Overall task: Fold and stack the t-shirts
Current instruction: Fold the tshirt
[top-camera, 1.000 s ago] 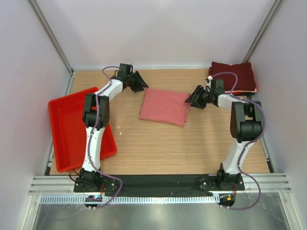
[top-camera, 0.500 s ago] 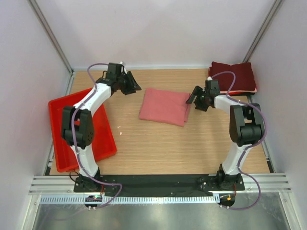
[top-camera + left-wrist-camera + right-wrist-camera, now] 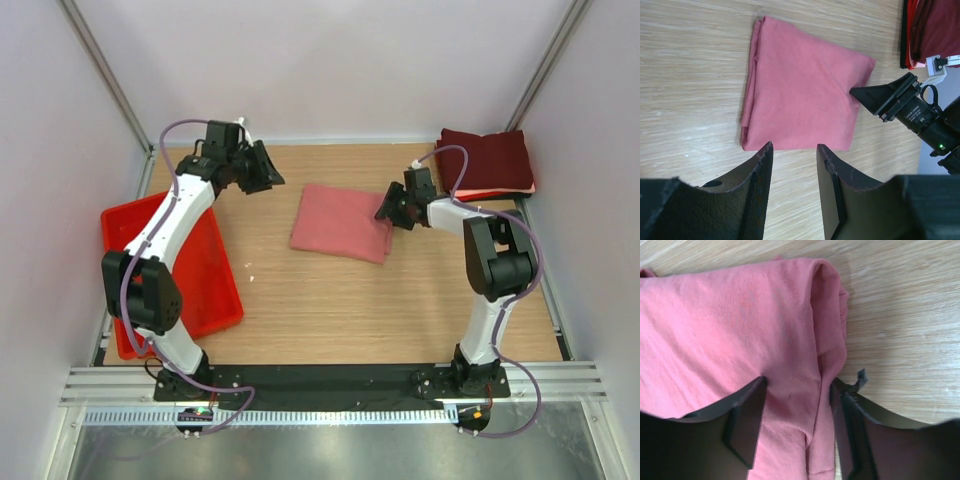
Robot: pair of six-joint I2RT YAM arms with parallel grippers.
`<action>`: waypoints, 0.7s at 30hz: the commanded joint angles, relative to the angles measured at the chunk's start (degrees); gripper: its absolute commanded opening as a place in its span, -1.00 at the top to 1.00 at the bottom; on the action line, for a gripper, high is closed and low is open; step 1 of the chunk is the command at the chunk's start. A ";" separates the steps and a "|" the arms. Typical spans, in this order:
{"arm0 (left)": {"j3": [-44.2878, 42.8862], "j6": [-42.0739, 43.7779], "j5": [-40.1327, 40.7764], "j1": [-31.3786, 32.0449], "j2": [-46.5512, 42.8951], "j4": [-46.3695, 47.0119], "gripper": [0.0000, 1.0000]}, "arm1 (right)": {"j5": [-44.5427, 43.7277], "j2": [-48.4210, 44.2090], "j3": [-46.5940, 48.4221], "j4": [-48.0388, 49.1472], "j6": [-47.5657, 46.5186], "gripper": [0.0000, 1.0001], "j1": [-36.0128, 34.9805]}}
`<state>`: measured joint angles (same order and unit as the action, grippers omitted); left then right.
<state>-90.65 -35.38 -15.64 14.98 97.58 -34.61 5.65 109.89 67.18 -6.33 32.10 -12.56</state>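
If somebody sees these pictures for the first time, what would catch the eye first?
First the salmon-pink t-shirt, folded flat in the middle of the wooden table, with the right gripper at its right edge, jaws open over a fold of the cloth. Next come the red tray on the left side and the dark maroon stack in the far right corner. The left gripper hangs open and empty, near the shirt's far left corner.
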 commanded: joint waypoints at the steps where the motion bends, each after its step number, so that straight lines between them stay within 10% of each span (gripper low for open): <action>1: -1.64 1.80 -1.06 0.22 -2.39 -3.09 0.17 | -2.22 2.61 -1.78 -2.29 0.95 -0.16 -0.80; 13: 3.99 3.47 -1.06 0.31 -5.91 -3.01 0.17 | 0.59 6.74 -2.67 1.67 2.80 -0.13 -3.53; 21: 6.19 3.73 0.61 0.31 -8.46 -2.22 0.17 | 6.20 7.28 -4.86 13.06 4.89 0.79 -3.61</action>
<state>-85.25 -32.56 -15.88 15.05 92.18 -37.98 8.69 114.02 65.65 5.93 35.83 -15.25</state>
